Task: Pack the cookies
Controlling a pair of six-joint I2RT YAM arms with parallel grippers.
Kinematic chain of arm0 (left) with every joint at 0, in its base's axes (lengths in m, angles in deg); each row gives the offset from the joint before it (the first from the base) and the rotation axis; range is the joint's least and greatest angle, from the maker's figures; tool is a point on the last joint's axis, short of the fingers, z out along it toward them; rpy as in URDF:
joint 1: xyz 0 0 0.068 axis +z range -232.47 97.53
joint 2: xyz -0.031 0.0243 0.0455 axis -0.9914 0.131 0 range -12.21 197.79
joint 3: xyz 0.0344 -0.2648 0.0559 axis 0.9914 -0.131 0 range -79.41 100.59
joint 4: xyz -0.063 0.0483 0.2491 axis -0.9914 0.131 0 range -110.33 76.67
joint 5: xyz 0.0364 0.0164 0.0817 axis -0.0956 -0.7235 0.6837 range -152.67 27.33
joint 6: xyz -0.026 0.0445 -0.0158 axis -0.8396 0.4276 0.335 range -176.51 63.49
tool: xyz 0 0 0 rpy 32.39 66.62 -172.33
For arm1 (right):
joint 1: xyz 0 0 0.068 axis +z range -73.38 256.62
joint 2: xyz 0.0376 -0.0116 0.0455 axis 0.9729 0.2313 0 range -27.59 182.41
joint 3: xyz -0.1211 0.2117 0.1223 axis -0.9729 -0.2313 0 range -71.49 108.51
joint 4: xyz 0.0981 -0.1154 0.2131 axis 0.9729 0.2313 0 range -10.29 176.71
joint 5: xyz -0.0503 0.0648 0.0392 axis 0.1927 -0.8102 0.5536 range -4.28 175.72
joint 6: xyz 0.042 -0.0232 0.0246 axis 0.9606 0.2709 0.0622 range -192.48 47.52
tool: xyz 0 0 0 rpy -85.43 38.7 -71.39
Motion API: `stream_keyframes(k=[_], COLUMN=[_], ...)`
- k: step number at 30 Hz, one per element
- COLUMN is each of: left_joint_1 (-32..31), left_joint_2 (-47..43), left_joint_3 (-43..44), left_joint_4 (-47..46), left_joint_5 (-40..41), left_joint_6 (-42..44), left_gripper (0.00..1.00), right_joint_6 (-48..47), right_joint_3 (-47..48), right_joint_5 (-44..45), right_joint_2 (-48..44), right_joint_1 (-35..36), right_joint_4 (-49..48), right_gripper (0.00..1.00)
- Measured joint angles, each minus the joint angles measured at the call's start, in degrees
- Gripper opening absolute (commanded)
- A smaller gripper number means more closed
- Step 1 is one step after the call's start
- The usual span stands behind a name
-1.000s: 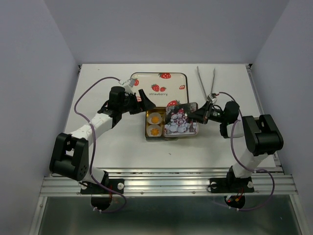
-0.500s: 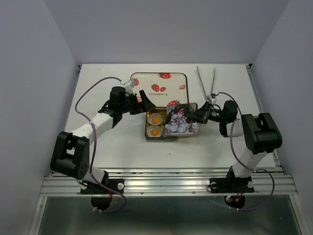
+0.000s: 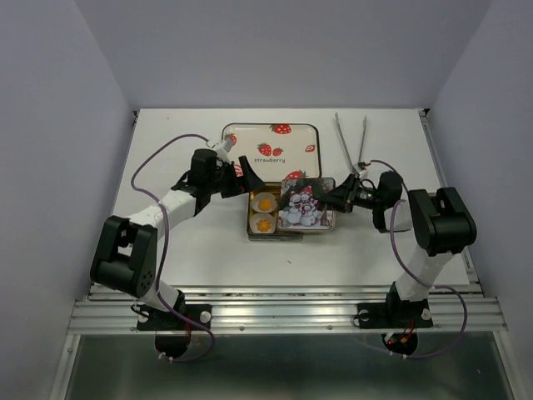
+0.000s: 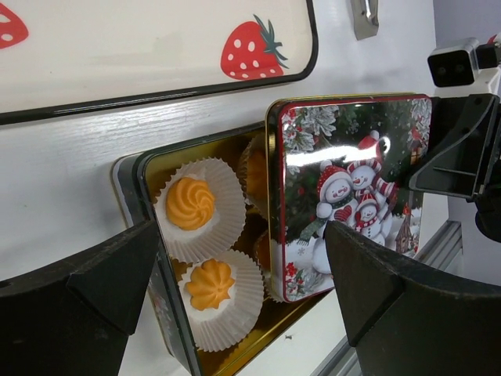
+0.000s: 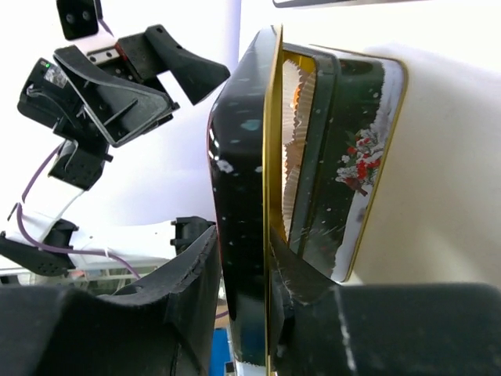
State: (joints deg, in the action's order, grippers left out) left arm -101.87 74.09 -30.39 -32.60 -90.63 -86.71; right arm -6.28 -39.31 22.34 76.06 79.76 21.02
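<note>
A square gold tin (image 3: 253, 227) holds cookies in white paper cups. Two orange-yellow cookies (image 3: 263, 201) (image 3: 263, 222) show in its left half, and also in the left wrist view (image 4: 190, 203) (image 4: 210, 283). Two more sit mostly hidden under the lid. My right gripper (image 3: 333, 200) is shut on the snowman-printed lid (image 3: 304, 206), which it holds tilted over the tin's right half. In the right wrist view the gripper (image 5: 258, 301) pinches the lid's edge (image 5: 239, 196), above the tin (image 5: 352, 164). My left gripper (image 3: 246, 175) is open and empty at the tin's far left corner, and it shows in the left wrist view (image 4: 241, 235).
A cream tray printed with strawberries (image 3: 271, 142) lies just behind the tin and also shows in the left wrist view (image 4: 156, 47). Metal tongs (image 3: 350, 137) lie at the back right. The table's raised edges run along both sides.
The right gripper has shifted the lid slightly left over the tin. The left arm has barely moved.
</note>
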Motion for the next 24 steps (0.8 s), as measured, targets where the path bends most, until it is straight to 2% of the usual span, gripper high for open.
stream_keyframes(k=[7,14,24], left_joint_1=[0.0,-0.3,-0.5], left_joint_2=[1.1,3.7,4.1], left_joint_3=[0.6,1.3,1.4], left_joint_4=[1.2,1.8,2.1], left_joint_5=[1.7,2.2,2.3], left_joint_6=[0.6,1.2,1.6], left_gripper=[0.99,0.99,0.99], right_joint_6=[-1.0,-11.3,-17.0], right_joint_3=[0.3,4.5,6.9], right_joint_5=[0.2,3.0,4.6], right_joint_2=[1.6,0.6,0.1], right_joint_1=[-0.5,-0.4,1.9], right_joint_4=[2.0,18.0,26.8], right_gripper=[0.41,0.44,0.49])
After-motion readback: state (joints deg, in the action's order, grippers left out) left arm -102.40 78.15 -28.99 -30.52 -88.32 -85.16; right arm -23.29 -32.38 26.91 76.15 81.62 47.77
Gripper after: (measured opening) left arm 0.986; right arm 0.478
